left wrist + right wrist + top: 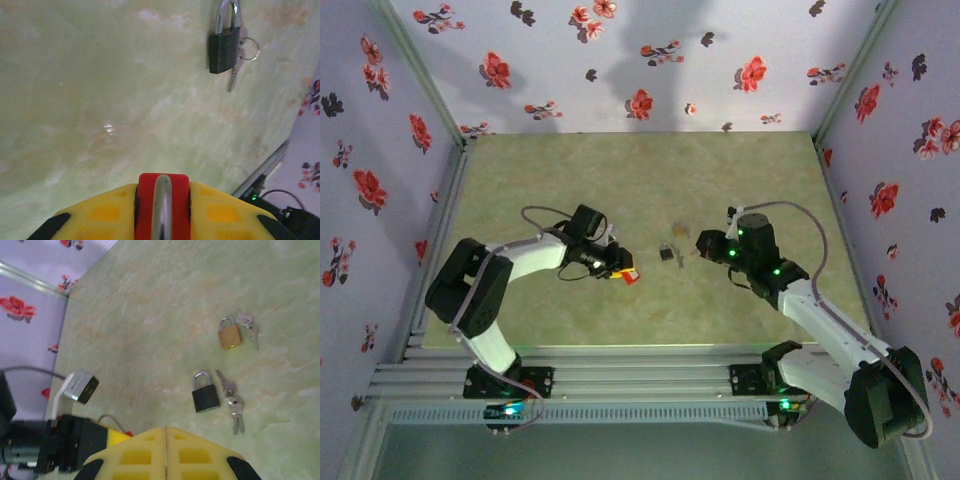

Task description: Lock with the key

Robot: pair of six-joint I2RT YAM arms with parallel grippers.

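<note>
A green marbled table [640,180] fills the floor of a booth with flowered walls. The left arm [520,262] rises from its base, folds at the elbow and stretches low towards the table's middle. The right arm [820,310] mirrors it, angling up from its base and inward, wrist tipped down. The left gripper [162,200] has its yellow fingers clamped on a red padlock [147,200], whose silver shackle runs up between them. The right gripper [166,435] hangs above the table with its yellow fingers pressed flat together and nothing between them. A black padlock [205,398] lies flat on the table between the two grippers, just ahead of the right gripper's fingertips and farther ahead of the left gripper, off to its right. A bunch of keys [234,407] on a ring lies close by its side. Beyond it from the right gripper lies a smaller brass padlock [229,337], with its own small keys [248,326] just beside its shackle.
</note>
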